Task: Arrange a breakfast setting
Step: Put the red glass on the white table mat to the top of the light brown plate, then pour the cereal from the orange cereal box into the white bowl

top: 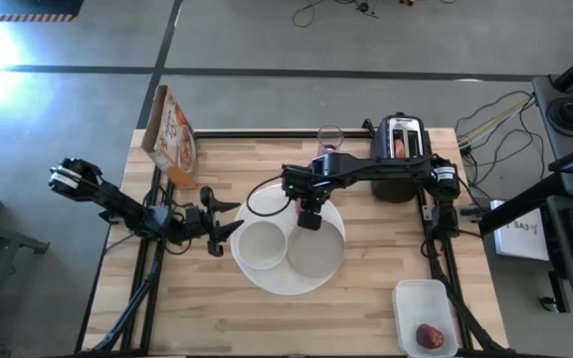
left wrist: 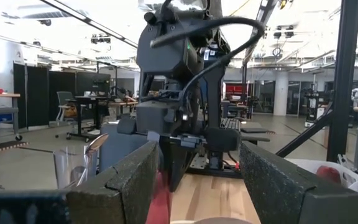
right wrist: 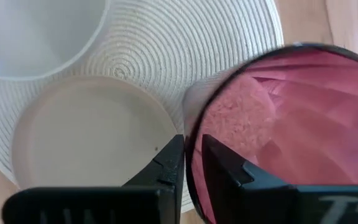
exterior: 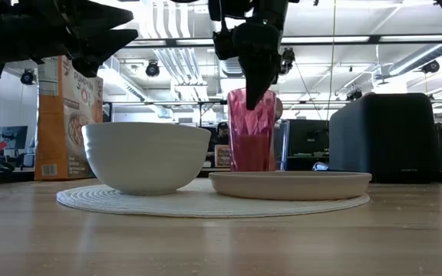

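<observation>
A large round white ribbed placemat [top: 267,280] lies mid-table. On it rest a small white bowl [top: 262,245] and a small grey plate [top: 316,253]. At its far edge a pink tumbler [exterior: 252,138] stands upright, its foot hidden behind the grey plate. My right gripper [right wrist: 193,165] comes down on the tumbler's rim, shut on it. My left gripper [top: 225,225] waits open and raised just left of the bowl, touching nothing. A red apple [top: 429,336] lies in a white tub [top: 421,298] at the near right. My right gripper has the tumbler's rim [right wrist: 190,146] on the side nearest the grey plate, one finger [right wrist: 229,171] inside the cup and one [right wrist: 166,168] outside. The fingers come steeply from above, pointing down. The tumbler stands upright below them; the low view hides its foot.
A black toaster [top: 401,151] stands at the far right with something tan in its slot. A clear glass [top: 329,137] is beside it at the far edge. A cereal box [top: 172,134] stands at the far left. Bare wood lies along the near edge.
</observation>
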You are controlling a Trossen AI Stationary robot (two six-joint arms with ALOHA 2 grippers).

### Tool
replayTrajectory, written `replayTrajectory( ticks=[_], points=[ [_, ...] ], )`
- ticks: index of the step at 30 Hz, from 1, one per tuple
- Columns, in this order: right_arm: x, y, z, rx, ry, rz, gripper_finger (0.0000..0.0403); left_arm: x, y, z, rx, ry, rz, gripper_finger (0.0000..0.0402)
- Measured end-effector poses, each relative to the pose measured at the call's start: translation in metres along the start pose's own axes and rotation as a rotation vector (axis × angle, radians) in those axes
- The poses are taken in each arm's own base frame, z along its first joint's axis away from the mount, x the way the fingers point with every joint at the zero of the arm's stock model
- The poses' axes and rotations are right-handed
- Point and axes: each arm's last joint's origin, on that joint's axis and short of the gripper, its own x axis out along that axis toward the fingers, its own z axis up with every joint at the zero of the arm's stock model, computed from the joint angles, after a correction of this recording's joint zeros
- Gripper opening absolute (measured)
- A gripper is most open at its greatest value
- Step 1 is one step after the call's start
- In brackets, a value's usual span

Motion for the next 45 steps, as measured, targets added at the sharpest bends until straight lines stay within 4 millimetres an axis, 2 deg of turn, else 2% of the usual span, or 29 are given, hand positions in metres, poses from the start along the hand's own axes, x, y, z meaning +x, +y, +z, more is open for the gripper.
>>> replayTrajectory(
  ticks=[7,14,20,28,33,37,40,45],
  points=[
    [-0.021,0.0,0.005,0.002,-0.02,0.002,0.0074,0.0,0.0,0.0,0.001,0.002,0.0,0.0208],
    [-0.06,0.001,0.01,0.04,-0.062,0.006,0.0079,0.0,0.0,-0.001,0.004,0.006,-0.002,0.0208],
    [-0.086,-0.001,0.016,0.052,-0.162,-0.061,0.0069,0.001,-0.006,0.001,0.026,-0.022,-0.176,0.0208],
    [-0.086,-0.01,0.006,0.046,-0.057,-0.182,0.0075,0.018,-0.016,0.009,0.088,-0.018,-0.188,0.0208],
    [-0.085,-0.013,0.001,0.057,-0.011,-0.242,0.008,0.039,-0.023,0.014,0.138,0.091,-0.173,0.0208],
    [-0.088,-0.017,-0.002,0.038,0.002,-0.254,0.0078,0.052,-0.029,0.025,0.133,0.172,-0.164,0.0208],
    [-0.091,-0.028,-0.005,0.033,0.004,-0.278,0.0077,0.055,-0.029,0.036,0.137,0.184,-0.168,0.0208],
    [-0.091,-0.057,-0.017,0.111,0.031,-0.302,0.0083,0.048,-0.024,0.047,0.125,0.178,-0.167,0.0208]
  ],
)
